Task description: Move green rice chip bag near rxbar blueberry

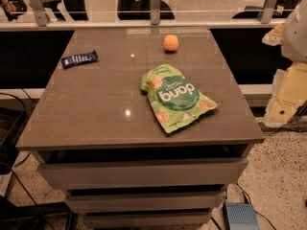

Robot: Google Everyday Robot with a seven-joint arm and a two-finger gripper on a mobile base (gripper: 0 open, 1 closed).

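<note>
1. Camera view, nearest: the desk (96, 123) front edge, above its drawers (144, 174).
2. The green rice chip bag (176, 97) lies flat on the desk, right of centre.
3. The rxbar blueberry (79, 59) lies at the far left, well apart from the bag. An orange ball (171, 42) sits far centre.
4. The gripper (293, 30) appears as a pale shape at the far right edge, off the desk. Whether it is open or closed cannot be told.
5. Judged progress: nothing is done yet. Grasping, carrying and placing the bag all remain.

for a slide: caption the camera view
Green chip bag lies on the table, blue bar at far left, orange ball behind; gripper at far right edge.
</note>
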